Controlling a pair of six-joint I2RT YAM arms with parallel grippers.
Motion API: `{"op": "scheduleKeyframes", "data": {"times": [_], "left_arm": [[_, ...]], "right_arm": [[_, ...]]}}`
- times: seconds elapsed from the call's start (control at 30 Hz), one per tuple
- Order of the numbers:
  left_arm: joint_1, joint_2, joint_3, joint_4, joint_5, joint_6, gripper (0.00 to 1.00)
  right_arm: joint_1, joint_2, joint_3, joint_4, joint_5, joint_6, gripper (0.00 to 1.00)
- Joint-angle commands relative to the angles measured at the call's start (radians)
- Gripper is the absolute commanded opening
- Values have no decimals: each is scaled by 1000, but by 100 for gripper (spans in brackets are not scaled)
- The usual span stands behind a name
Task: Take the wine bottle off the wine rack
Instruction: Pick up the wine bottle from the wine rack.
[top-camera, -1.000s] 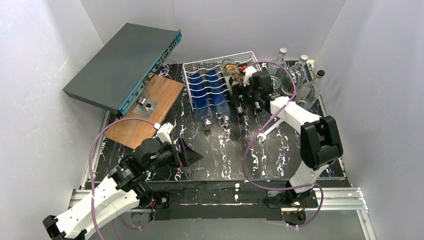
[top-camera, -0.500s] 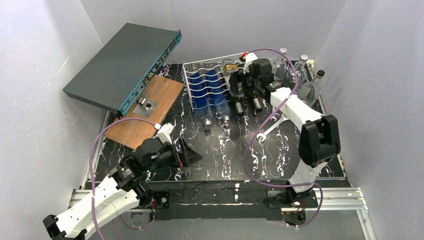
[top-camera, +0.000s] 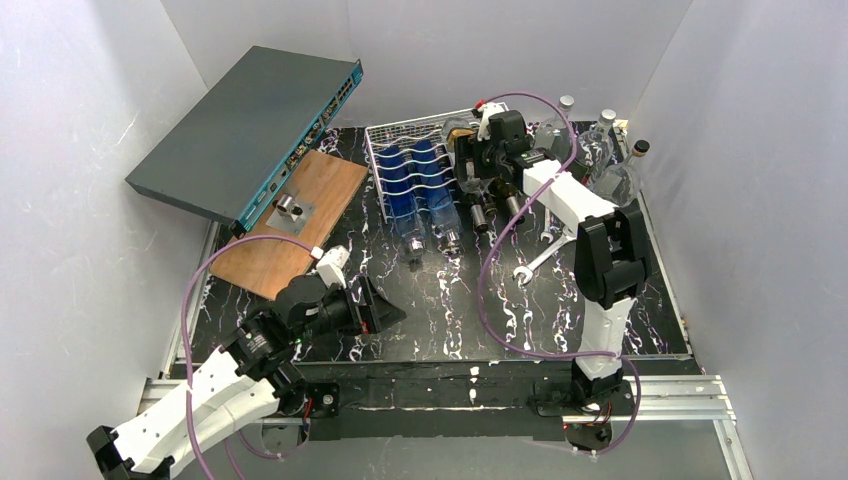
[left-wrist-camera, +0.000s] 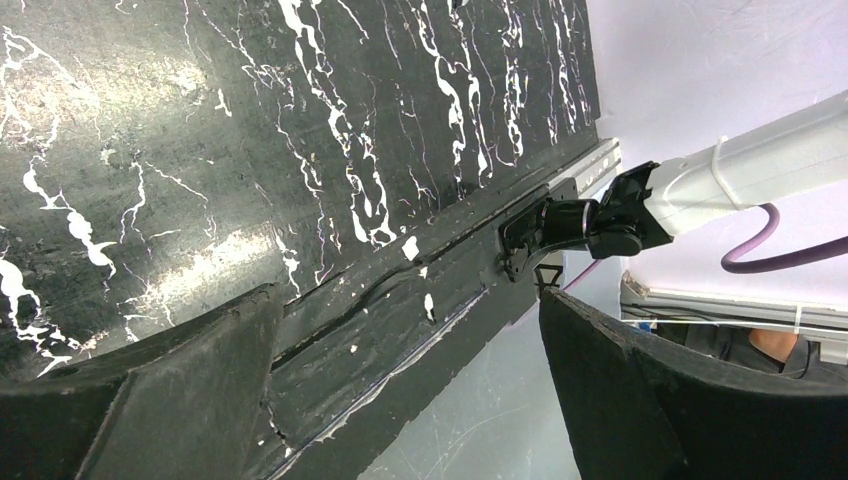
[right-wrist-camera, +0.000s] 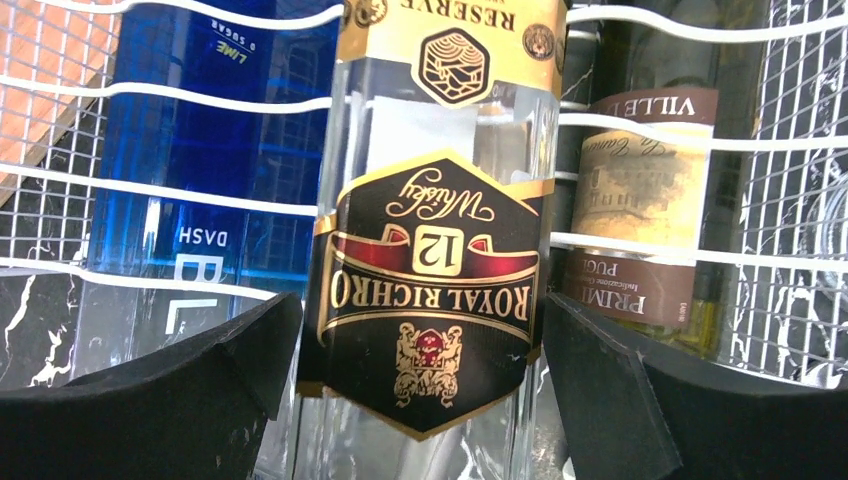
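- Upper centre, over the wine rack (top-camera: 420, 122): right gripper (right-wrist-camera: 422, 340), jaws wide astride a whisky-labelled bottle (right-wrist-camera: 430, 200).
- Lower left: left gripper (left-wrist-camera: 408, 310), jaws wide, holding nothing.

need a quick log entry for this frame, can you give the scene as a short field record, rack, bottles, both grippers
rack: white wire grid rack, far side of black marbled table
on rack: two blue glass bottles, clear whisky bottle with black-and-gold label, dark wine bottle with cream label
right gripper: open, straddling the whisky bottle; contact unclear
left gripper: open, empty, over the table's near edge
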Motion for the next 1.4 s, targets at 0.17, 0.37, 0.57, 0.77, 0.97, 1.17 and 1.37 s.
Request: {"op": "scheduleKeyframes", "data": {"times": [0.17,0.37,0.57,0.77,0.97,1.17,1.37], "left_arm": [[3,38,51,-13,-17,24,99],[5,35,50,-15,-20,25,99],[3,33,46,-16,-21,21,99],[4,33,48,-17,-20,18,99],[4,25,46,-20,-19,15,99],[3,31,51,-18,1,20,99],[3,76,74,-5,48,50,99]], "right_arm": [[-5,55,104,2,52,75,97],[-5,72,128,4,48,94,95],[-5,82,144,1,43,105,95],[-5,96,154,-5,37,118,79],[-9,81,154,-13,41,124,37],[-54,30,138,5,-41,177,10],[-105,-42,90,62,-156,255,3]]}}
